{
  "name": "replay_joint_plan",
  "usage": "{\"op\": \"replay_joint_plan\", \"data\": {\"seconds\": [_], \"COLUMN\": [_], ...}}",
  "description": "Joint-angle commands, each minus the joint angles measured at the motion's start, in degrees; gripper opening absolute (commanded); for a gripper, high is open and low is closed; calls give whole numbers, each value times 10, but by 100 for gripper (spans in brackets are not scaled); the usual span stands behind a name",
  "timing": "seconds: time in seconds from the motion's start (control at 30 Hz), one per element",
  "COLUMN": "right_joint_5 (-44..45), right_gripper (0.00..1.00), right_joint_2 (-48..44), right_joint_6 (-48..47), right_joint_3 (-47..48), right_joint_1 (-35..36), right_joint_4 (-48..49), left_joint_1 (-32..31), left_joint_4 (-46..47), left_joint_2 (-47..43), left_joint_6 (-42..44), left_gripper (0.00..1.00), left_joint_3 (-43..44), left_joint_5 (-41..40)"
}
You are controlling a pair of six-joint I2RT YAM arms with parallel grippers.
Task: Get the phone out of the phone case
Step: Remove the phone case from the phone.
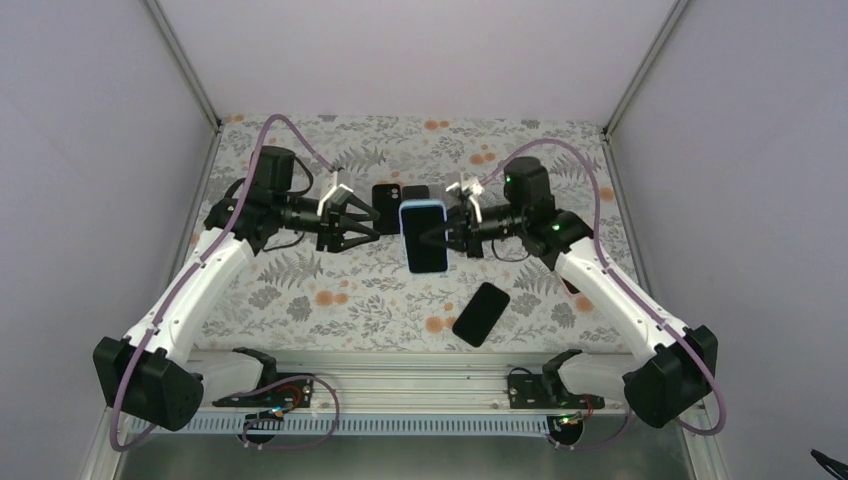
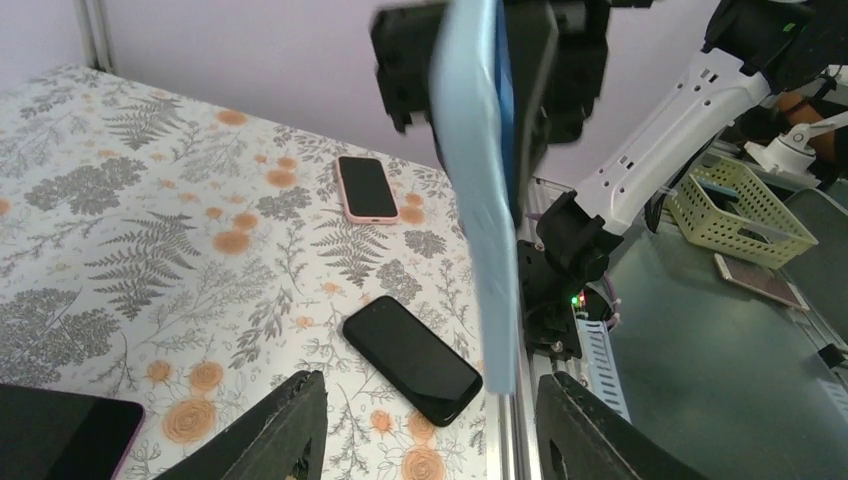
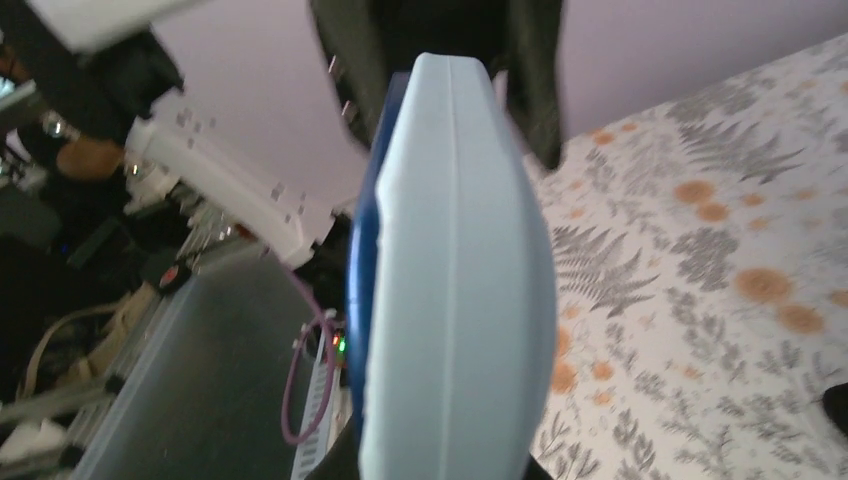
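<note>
The phone [image 1: 425, 245], its dark screen up, sits in a light blue phone case [image 1: 422, 207] and hangs in the air above the middle of the table. My right gripper [image 1: 441, 238] is shut on its right long edge. In the right wrist view the case [image 3: 460, 280] fills the middle, with the phone's dark blue edge [image 3: 361, 270] on its left. My left gripper [image 1: 371, 228] stands open just left of the phone, apart from it. In the left wrist view the case [image 2: 480, 190] stands edge-on beyond my open left gripper [image 2: 430, 382], with nothing between the fingers.
A bare black phone [image 1: 481, 313] lies on the floral cloth near the front rail. Two more phones [image 1: 386, 195] lie at the back behind the held one. A pink-cased phone [image 2: 365, 187] and a yellow basket [image 2: 740, 210] show in the left wrist view.
</note>
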Motion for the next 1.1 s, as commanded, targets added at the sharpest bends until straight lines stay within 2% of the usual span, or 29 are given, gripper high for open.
{"op": "replay_joint_plan", "data": {"seconds": [0.0,0.2,0.4,0.67,1.07], "right_joint_5": [-48,-54,-55,-52,-29], "right_gripper": [4,4,4,4,4], "right_joint_2": [19,49,52,50,50], "right_joint_6": [152,276,359,382,341], "right_joint_3": [65,123,121,107,105], "right_joint_1": [-35,-50,-54,-55,-55], "right_joint_4": [155,238,298,322,288], "left_joint_1": [-3,-17,-32,-47,-68], "left_joint_4": [34,31,44,84,78], "left_joint_2": [-9,-8,2,34,55], "left_joint_6": [-21,-27,-40,-91,-88], "left_gripper": [53,54,53,51,50], "left_joint_3": [-18,-13,-4,27,48], "left_joint_5": [14,21,36,49,81]}}
